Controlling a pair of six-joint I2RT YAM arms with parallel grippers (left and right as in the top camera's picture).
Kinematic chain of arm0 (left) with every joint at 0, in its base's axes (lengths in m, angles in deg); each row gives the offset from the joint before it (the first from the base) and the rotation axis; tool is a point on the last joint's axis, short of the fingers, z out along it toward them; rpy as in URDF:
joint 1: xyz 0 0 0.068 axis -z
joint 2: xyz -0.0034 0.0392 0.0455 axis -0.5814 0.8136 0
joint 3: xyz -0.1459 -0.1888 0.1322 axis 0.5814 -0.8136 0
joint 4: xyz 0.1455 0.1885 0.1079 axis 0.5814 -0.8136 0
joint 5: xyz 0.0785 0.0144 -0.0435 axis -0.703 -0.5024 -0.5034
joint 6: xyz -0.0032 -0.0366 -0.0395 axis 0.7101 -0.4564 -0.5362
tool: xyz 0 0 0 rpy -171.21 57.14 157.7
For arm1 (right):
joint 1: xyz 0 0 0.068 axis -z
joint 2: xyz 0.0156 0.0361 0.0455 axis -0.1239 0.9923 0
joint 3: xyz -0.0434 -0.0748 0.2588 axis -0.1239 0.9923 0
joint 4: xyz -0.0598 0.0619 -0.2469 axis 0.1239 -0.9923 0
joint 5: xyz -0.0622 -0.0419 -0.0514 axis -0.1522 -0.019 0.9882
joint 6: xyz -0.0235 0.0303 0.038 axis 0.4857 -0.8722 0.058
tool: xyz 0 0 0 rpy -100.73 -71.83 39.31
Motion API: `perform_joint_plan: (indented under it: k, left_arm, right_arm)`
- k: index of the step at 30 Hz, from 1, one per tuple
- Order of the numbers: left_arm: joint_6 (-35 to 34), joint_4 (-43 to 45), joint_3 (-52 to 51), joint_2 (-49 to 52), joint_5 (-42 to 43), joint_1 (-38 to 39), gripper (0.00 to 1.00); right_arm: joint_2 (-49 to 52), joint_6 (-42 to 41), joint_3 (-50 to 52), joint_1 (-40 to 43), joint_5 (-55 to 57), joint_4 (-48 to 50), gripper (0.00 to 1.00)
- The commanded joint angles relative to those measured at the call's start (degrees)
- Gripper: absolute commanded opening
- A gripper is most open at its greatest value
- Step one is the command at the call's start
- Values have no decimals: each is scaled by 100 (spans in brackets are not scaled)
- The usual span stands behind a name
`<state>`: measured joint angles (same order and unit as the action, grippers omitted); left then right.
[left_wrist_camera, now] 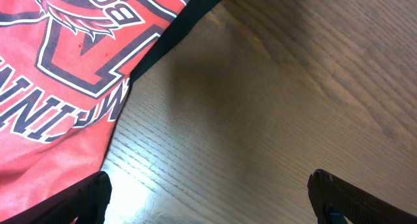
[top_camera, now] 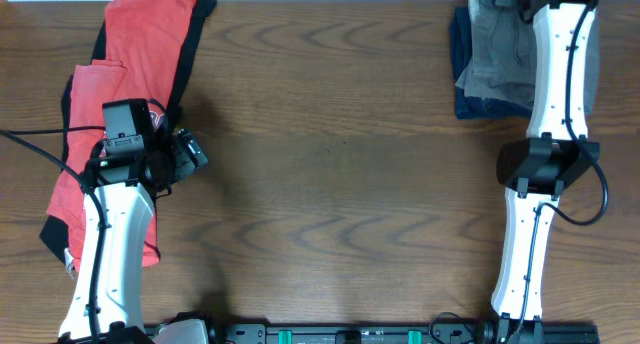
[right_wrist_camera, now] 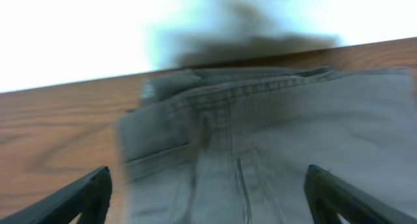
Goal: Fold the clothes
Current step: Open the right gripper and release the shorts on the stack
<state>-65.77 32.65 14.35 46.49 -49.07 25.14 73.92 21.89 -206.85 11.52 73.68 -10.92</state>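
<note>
Grey-khaki shorts (top_camera: 492, 54): folded into a compact pile at the far right corner of the surface (top_camera: 330, 174), the top of the pile reaching the far edge.
Under the shorts: a dark navy garment (top_camera: 466, 106), its blue border showing past the shorts along their left and near sides.
Shorts from the right wrist: the waistband (right_wrist_camera: 247, 84) lies toward the far edge, with a stitched seam running down the middle. The view is blurred, and the surface's far edge sits just beyond the waistband.
Right hand (right_wrist_camera: 208, 201): wide, with one finger at each side of the wrist view and the shorts lying below and between them. Nothing looks pinched.
Right arm (top_camera: 555, 74): stretched along the right edge, crossing the right part of the pile.
Red T-shirt (top_camera: 140, 34): spread along the left edge from the far edge toward the near left corner, with black trim (top_camera: 195, 39) down its right border.
Left hand (left_wrist_camera: 207, 201): wide, held over the T-shirt's trimmed border, gripping nothing.
Left arm (top_camera: 110, 244): lying over the near part of the T-shirt.
Open room: plain wood runs from the black trim across the middle to the navy border, and from the far edge to the near edge.
</note>
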Motion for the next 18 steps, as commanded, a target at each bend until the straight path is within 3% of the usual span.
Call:
perform_joint_plan:
  k: [1,9,18]
  left_arm:
    - [13,31,-31,63,-68,-28,98]
    - [15,42,-31,63,-68,-28,98]
    - [15,42,-31,63,-68,-28,98]
  right_arm:
    - [651,-46,7,4,-105,4,97]
    - [1526,-52,7,-63,-175,-37,99]
    - [752,-50,0,-59,-199,-186,99]
